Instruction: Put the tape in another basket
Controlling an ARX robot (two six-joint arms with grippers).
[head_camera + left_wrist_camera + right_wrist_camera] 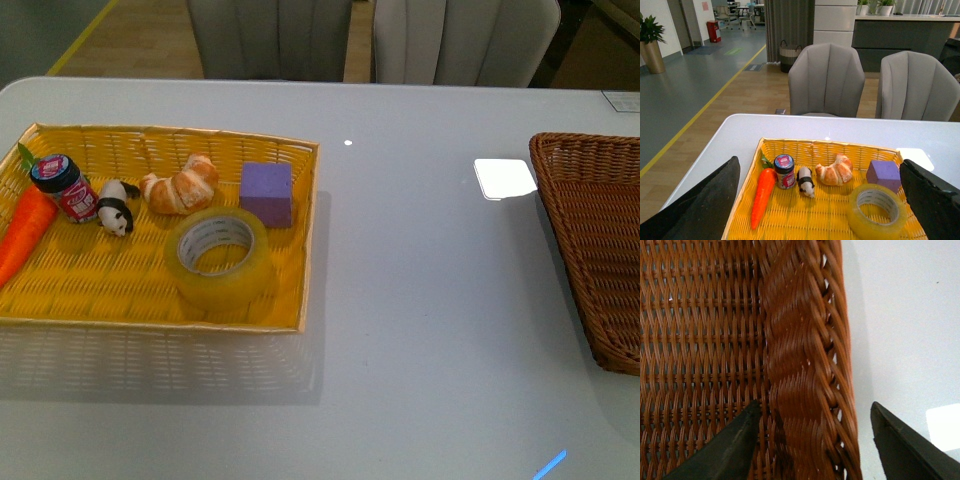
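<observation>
- Tape [222, 258]: lies flat, hole upward, in the near right corner of the yellow basket [160, 140], just in front of the purple cube [266, 193] and close to the basket's right wall.
- Brown basket [590, 230]: at the right edge of the table [420, 300], well apart from the yellow basket, with bare tabletop between them.
- Left gripper [818, 165]: fingers spread wide and holding nothing. It hovers on the near side of the yellow basket, and the tape sits off to one side of its opening, not centred.
- Right gripper [816, 404]: fingers apart and empty, above the rim of the brown basket.
- Step in hand (judged): the reach toward the brown basket's rim, with the grasp not yet made.
- Good practice:
  - Centre the left gripper over the roll.
  - Descend vertically, with one finger in the core and the other outside the roll's wall, on a side clear of the cube and the basket wall.
  - Close firmly, since the smooth roll may slip.
  - Lift above the rim before crossing.
- Caution: the right gripper may need to clear the drop zone.
</observation>
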